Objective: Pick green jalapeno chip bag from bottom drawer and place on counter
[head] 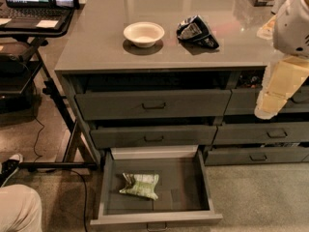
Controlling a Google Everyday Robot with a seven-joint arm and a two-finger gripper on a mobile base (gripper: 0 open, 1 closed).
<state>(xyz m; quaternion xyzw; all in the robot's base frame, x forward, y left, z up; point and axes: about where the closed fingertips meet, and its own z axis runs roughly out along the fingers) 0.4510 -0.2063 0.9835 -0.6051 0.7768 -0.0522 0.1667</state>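
Bottom drawer (186,190) open; green jalapeno chip bag (140,185) lies inside, nothing covering it.
Tool (273,98) at 3 o'clock, open and empty; bowl (144,34) and black-and-white bag (197,31) on desk (96,37), 12 o'clock.

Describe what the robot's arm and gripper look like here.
The arm, at the right edge, has a smooth rounded white casing with a couple of small dark spots. Below it the gripper is pale cream-yellow and blocky, made of flat stepped segments, in front of the right-hand drawers. No cables or lettering show.
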